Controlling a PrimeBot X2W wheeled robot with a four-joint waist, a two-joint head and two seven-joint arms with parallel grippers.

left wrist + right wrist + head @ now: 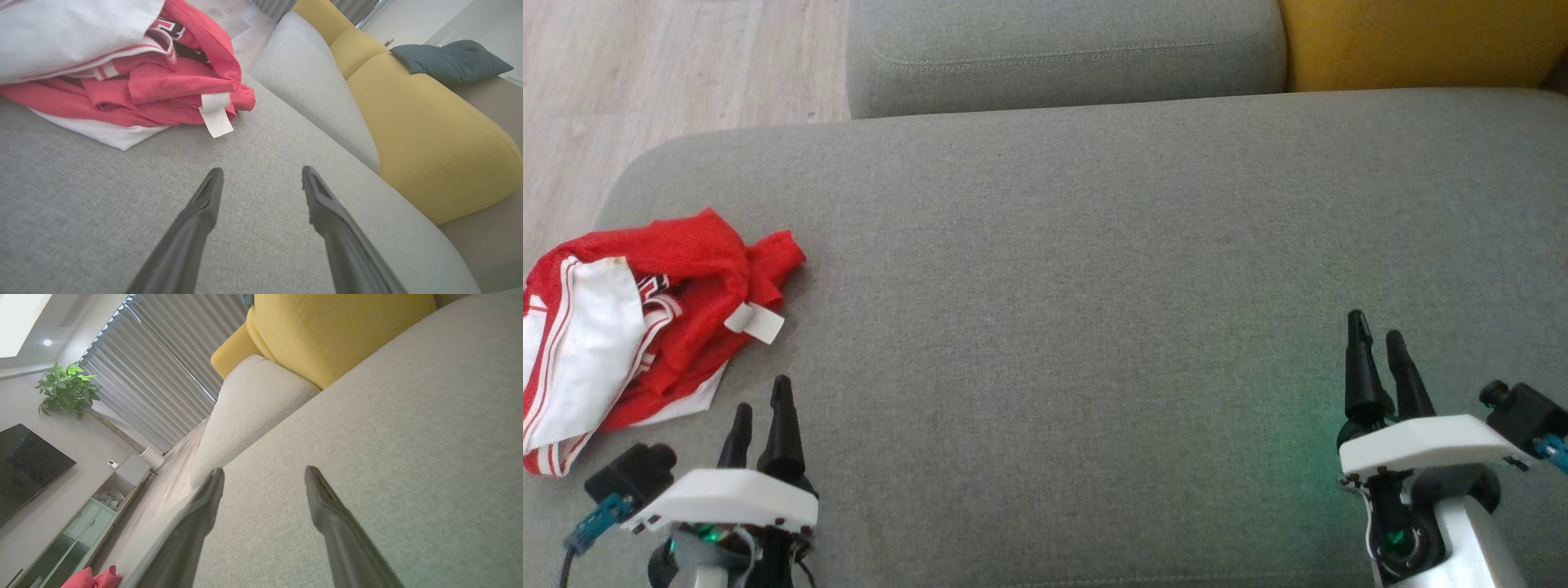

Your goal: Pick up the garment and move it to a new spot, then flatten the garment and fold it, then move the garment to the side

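Where the grey sofa seat [1094, 269] rounds off at its left end, a crumpled red-and-white jersey [645, 318] lies bunched on the fabric. Just beside it, the left gripper [761, 396] hovers with its fingers spread wide, holding nothing. Well apart to the right, the right gripper [1375, 327] is likewise spread and empty.

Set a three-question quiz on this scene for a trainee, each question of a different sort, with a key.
1. True or false: the left gripper holds the garment.
2. Where on the seat does the garment lie? A) the robot's left end B) the middle C) the robot's right end
3. Fill in: the right gripper has its jaws ____.
Key: 1 false; 2 A; 3 open.
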